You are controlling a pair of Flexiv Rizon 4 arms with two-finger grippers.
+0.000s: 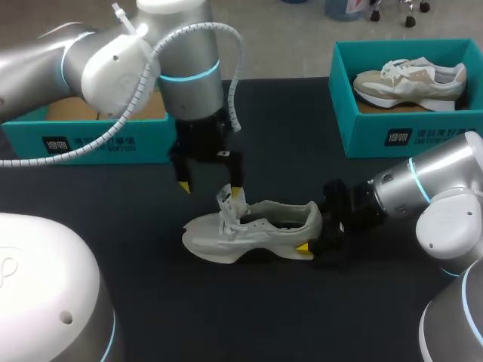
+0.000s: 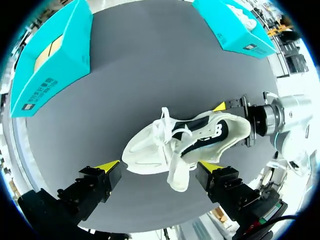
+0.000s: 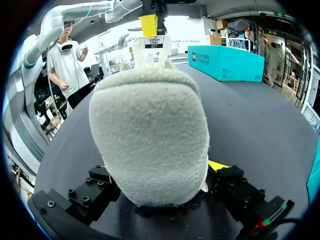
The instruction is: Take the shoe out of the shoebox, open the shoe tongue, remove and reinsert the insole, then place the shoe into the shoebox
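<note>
Head view, black table (image 1: 302,317), white shoe (image 1: 256,226)

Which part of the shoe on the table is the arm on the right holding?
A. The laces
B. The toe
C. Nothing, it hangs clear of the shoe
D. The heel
D: the right gripper has a finger on each side of the heel of the shoe, and the toe points away from it.
</note>
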